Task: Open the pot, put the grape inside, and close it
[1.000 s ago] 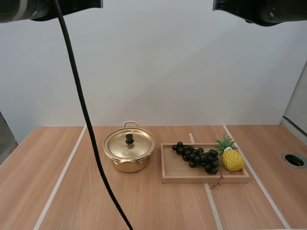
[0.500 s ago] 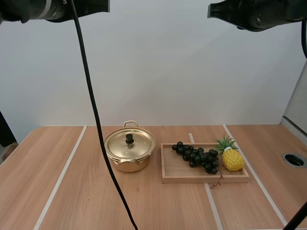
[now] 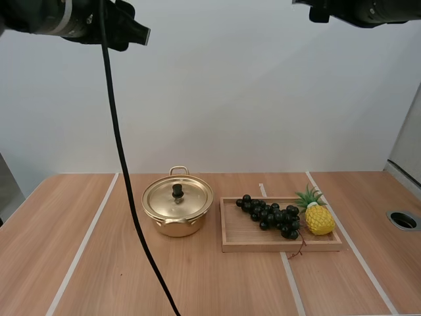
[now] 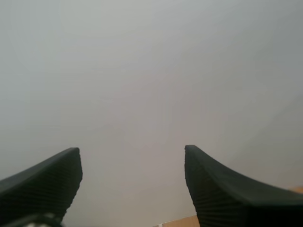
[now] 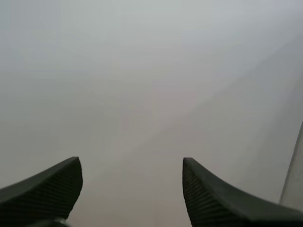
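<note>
A gold pot (image 3: 177,210) with its lid (image 3: 177,197) on, topped by a black knob, stands on the table left of centre. To its right a dark bunch of grapes (image 3: 270,214) lies in a wooden tray (image 3: 263,242). Both arms hang high above the table at the top of the high view, far from pot and grapes. My left gripper (image 4: 131,156) is open, its ribbed fingers (image 4: 47,182) wide apart with nothing between them, facing a pale wall. My right gripper (image 5: 130,163) is open too, its fingers (image 5: 213,198) spread and empty.
A yellow toy pineapple (image 3: 318,216) lies in the tray beside the grapes. White tape lines cross the wooden table (image 3: 85,263). A round hole (image 3: 404,220) sits near the table's right edge.
Both arms have shifted a little at the top of the high view. Pot, grapes and tray have not moved.
</note>
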### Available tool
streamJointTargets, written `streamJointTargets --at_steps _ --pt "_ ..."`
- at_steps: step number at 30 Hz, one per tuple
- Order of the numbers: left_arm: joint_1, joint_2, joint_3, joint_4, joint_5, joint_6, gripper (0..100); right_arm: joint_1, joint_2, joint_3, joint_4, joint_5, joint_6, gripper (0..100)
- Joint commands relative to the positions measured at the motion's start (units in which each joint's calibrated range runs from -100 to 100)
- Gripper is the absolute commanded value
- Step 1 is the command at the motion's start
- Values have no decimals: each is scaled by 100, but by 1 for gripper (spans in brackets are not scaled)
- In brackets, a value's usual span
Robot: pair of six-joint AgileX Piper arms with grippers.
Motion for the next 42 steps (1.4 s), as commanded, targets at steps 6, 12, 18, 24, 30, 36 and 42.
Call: streamJointTargets --at_steps 6,12,18,24,30,36,42 --pt "-11 501 -49 -686 1127 1483 100 -25 -56 -41 20 35 -707 100" --pt "-11 1435 -49 -1402 2568 2606 100 -25 -34 -41 370 1656 -1754 100" --pt "-19 2105 -51 -1658 3678 3177 100 -25 30 -41 567 2755 -2275 100" --pt "-19 2817 -248 -1889 4559 3327 100 -25 69 -41 645 3284 -2405 100" --pt "-225 3563 -743 -1804 4810 3323 100 -25 108 -41 656 3368 -2405 100" --pt "-583 4023 -805 -1257 4810 3207 100 -25 108 -41 687 3612 -2405 100" --pt "-638 4553 -805 -1290 4810 3125 100 -25 108 -41 698 3728 -2405 100"
